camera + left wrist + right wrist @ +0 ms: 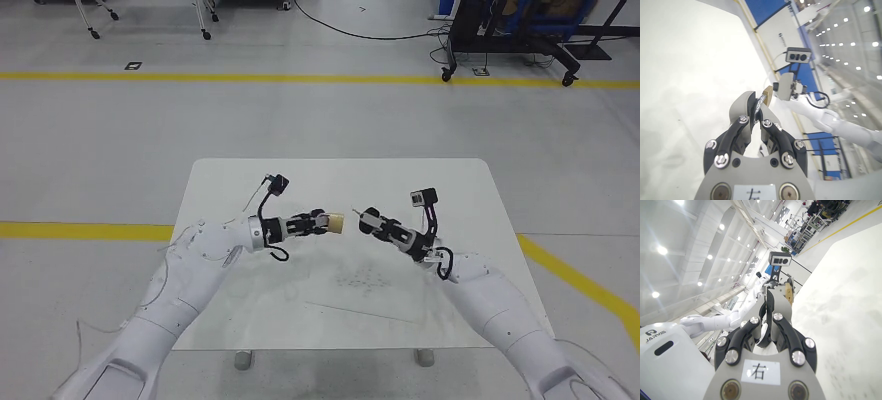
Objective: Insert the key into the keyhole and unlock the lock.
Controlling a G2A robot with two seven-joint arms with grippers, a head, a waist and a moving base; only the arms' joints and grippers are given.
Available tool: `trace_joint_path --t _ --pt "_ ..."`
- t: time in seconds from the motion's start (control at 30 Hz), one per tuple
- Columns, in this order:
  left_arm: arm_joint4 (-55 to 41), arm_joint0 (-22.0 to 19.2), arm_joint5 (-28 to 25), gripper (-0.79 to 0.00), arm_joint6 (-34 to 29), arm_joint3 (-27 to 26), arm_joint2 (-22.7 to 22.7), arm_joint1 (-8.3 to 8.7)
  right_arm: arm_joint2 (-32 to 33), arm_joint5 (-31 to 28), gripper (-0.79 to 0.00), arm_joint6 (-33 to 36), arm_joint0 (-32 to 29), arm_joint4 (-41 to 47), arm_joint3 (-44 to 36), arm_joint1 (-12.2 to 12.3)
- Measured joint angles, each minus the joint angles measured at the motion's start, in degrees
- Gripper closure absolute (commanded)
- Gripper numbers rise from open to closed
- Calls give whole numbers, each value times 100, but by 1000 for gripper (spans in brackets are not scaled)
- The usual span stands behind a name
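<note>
Above the table's [450, 190] middle, your left gripper [757, 103] clamps the brass lock [336, 222] by its shackle; just beside it, your right gripper [362, 216] pinches the thin key [355, 211], aimed lockward.

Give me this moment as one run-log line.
left hand: shut on silver shackle of brass padlock | right hand: shut, facing padlock, apart | both above white table | stage: likely pre-insertion
</note>
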Motion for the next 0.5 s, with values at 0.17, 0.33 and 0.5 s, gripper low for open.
trace_joint_path --t 0.17,0.33,0.5 --pt "-1250 -312 -288 0 -1256 688 187 -148 -99 -195 0 -211 178 679 195 -188" --pt "-1728 -601 -372 0 -1977 1122 371 -285 -318 -184 0 -482 440 238 445 -365" --pt "-1882 -724 -341 0 -1998 1290 449 -348 -593 -58 0 -425 531 7 376 -524"
